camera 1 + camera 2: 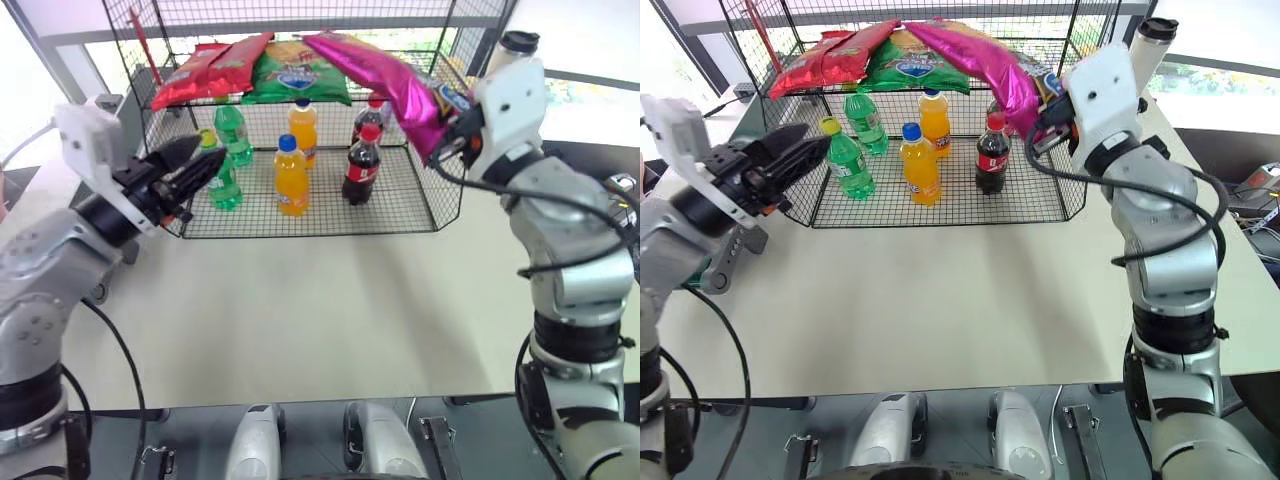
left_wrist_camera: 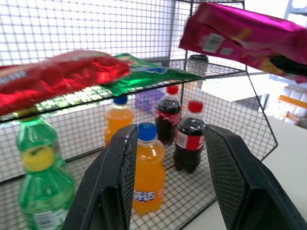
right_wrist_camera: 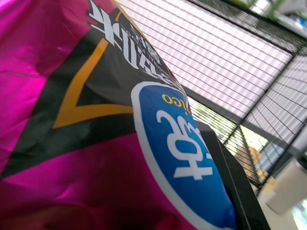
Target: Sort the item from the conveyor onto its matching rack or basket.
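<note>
The right tool is clamping one end of a flat, glossy magenta-pink chip bag with a blue oval logo, holding it in the air at the right side of the large black wire-mesh cage, its far end reaching over the top shelf beside a green chip bag. The left tool is hovering with fingers apart above the cream table.
</note>
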